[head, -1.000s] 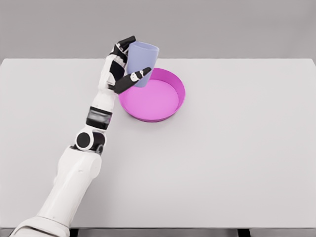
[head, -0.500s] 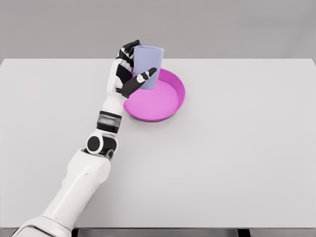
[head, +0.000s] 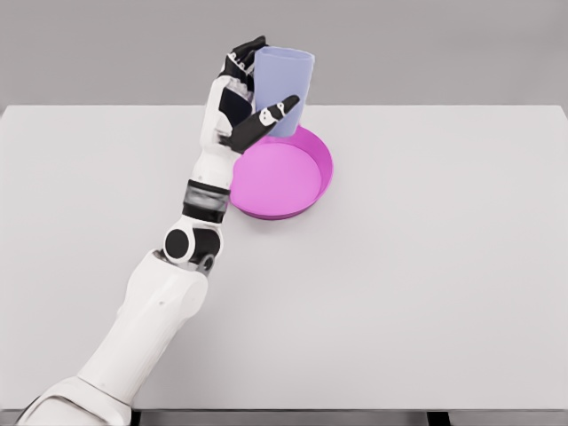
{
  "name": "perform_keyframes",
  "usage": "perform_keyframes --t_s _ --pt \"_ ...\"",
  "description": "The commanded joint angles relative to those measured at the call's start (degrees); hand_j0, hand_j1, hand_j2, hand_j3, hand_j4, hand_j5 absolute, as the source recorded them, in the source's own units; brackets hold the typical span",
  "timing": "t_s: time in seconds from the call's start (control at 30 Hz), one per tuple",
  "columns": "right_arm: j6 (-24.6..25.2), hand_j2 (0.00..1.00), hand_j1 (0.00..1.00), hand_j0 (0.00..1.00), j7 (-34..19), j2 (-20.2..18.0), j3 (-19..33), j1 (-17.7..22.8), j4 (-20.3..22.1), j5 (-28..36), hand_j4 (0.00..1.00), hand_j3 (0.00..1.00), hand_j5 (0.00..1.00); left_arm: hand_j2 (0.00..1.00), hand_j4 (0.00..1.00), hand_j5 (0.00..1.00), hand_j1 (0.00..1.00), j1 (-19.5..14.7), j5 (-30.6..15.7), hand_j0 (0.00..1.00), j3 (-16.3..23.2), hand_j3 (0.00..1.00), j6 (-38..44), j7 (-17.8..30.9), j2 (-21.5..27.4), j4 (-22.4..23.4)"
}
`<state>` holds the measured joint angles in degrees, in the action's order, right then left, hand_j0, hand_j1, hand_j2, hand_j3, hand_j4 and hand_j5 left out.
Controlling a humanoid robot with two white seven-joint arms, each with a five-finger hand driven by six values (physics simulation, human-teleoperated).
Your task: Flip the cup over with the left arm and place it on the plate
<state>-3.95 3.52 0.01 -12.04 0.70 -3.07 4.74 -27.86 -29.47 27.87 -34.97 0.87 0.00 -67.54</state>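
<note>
**Left hand holds the cup above the plate's far rim**

Left hand [head: 244, 111] is closed around the pale lilac cup [head: 286, 89], seen from the head camera. Its thumb [head: 269, 120] lies across the near face of the cup, pointing up and to the right, while the other fingers [head: 244, 51] curl round the cup's left and back side. The cup sits to the right of the palm, nearly upright with a slight tilt, its wider end at the top. Whether that upper end is the open mouth cannot be told from this angle.

The cup is held up off the table [head: 426, 266], and its lower end shows just over the middle of the pink plate's far edge. Whether cup and plate touch there cannot be seen. The plate is round with a raised rim and lies flat on the white table, towards the back and left of the middle. The white left arm [head: 160, 311] comes in from the lower left corner and reaches up along the plate's left side, its forearm passing just beside the rim.
</note>
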Motion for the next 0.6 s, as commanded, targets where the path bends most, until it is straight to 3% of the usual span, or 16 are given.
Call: perform_keyframes --t_s 0.0,0.2,0.57 --pt "0.00 1.00 1.00 1.00 -0.01 -0.01 0.00 0.00 0.00 0.01 1.00 1.00 1.00 0.45 0.45 0.45 0.45 -0.09 0.29 0.45 -0.27 0.45 -0.03 -0.08 0.00 -0.40" --pt "0.00 1.00 1.00 1.00 -0.01 -0.01 0.00 0.00 0.00 0.01 1.00 1.00 1.00 0.45 0.45 0.45 0.45 -0.53 0.20 0.45 -1.59 0.45 -0.03 -0.08 0.00 -0.67" --pt "0.00 1.00 1.00 1.00 -0.01 -0.01 0.00 0.00 0.00 0.01 1.00 1.00 1.00 0.53 0.53 0.53 0.53 0.09 0.11 0.53 -0.71 0.53 -0.03 0.01 0.00 5.75"
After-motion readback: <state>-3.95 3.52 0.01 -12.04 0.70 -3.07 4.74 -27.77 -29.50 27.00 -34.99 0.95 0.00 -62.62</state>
